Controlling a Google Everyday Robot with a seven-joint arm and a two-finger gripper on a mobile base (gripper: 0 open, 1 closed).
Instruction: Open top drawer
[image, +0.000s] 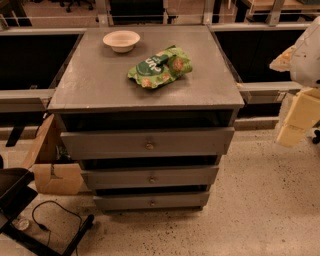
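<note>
Right-edge gripper (295, 125), apart from top drawer (147, 142)

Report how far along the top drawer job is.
Done: nothing that shows. The top drawer sits under the tabletop with only a dark gap above its front, and none of its inside is showing. In hand: the gripper hangs well to the right of the drawer, apart from the knob. Left: reach the knob, grip it and pull the drawer out.
</note>
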